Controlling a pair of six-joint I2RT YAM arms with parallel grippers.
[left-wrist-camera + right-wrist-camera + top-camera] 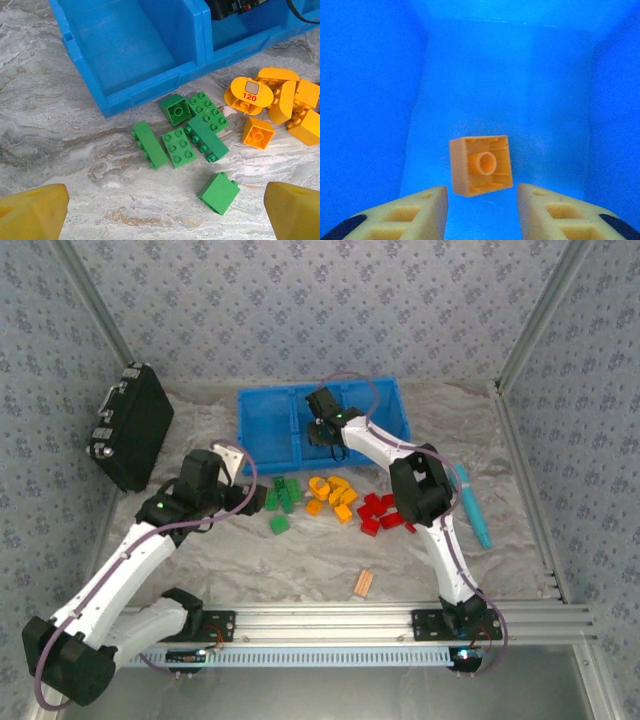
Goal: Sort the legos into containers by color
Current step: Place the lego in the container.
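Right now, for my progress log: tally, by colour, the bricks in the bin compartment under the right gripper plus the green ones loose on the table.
Orange brick in the compartment: 1
Green bricks on the table: 6
Total: 7

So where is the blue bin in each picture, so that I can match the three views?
Top view: the blue bin lies at the upper middle of the table.
Left wrist view: it runs along the top edge, behind the green bricks.
Right wrist view: its walls surround one orange brick.
Shared landmark: the right tool inside the middle compartment, seen at the bottom of its own view.
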